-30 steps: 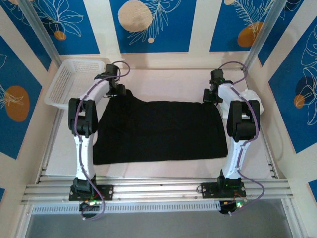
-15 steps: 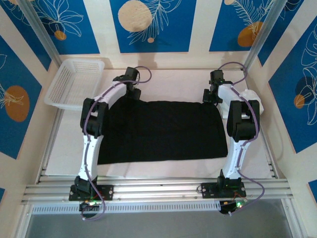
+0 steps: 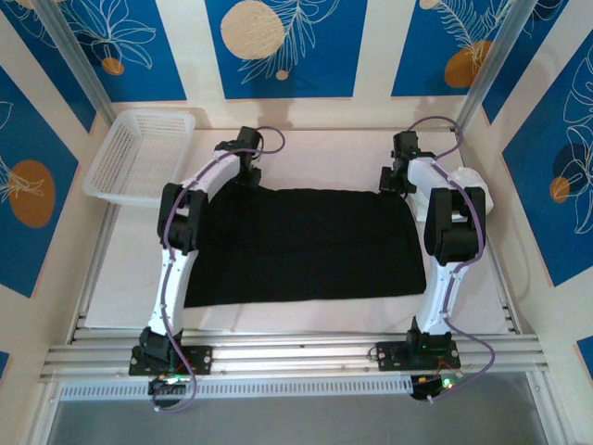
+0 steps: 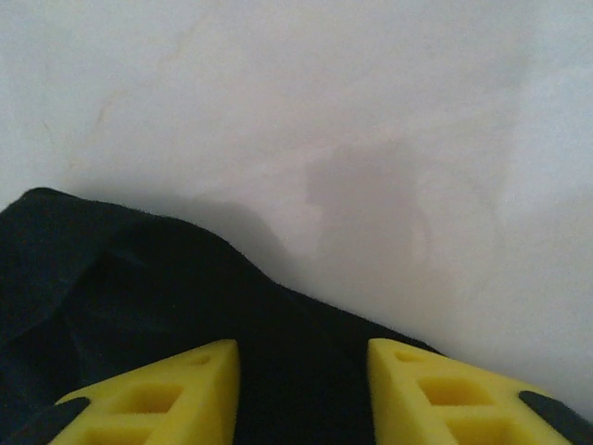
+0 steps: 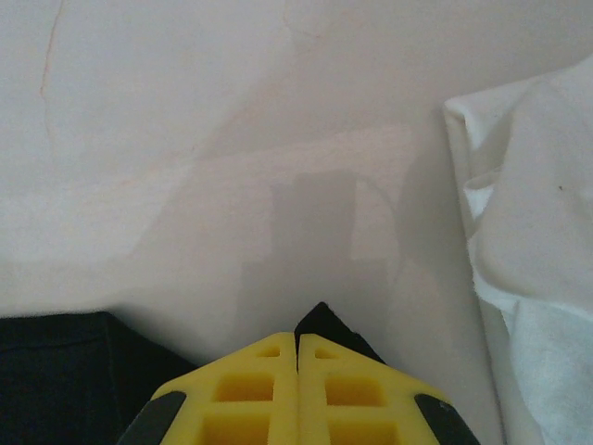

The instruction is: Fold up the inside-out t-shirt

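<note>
Inside-out t-shirt [image 3: 301, 246]: spread flat mid-desk between the two arms. It forms a broad black rectangle with a plain dark face up, no print showing. Near hem lies just short of the metal rail [image 3: 296, 350] that carries the arm bases. Far edge runs roughly straight between the two wrists.

Right fingers [image 5: 269, 371]: clenched pad to pad, a small black corner of the shirt poking out at their tips. This is the far-right corner of the cloth.

Left fingers [image 4: 185, 380]: parted over the far-left corner, with a plain gap between the yellow pads. Rumpled black cloth lies under and between them. No pinch seen.

Desk [image 3: 306, 148]: pale, matte white surface, faintly creased and stained in the wrist views. Finger shadows fall on it past the cloth edge.

White folded garment [image 5: 533, 269]: lies on the desk just right of the right fingers, apart from the shirt. From above it is partly hidden behind the right arm.

Basket [image 3: 120, 153]: white plastic lattice, far-left corner of the desk, well apart from the shirt. Its slotted floor and walls are in plain sight.

Room: walls close on three sides, with cream stripes alternating with blue panels. The panels carry white line-drawn leaves and orange or cream discs. Slanted metal posts stand at the far corners.
</note>
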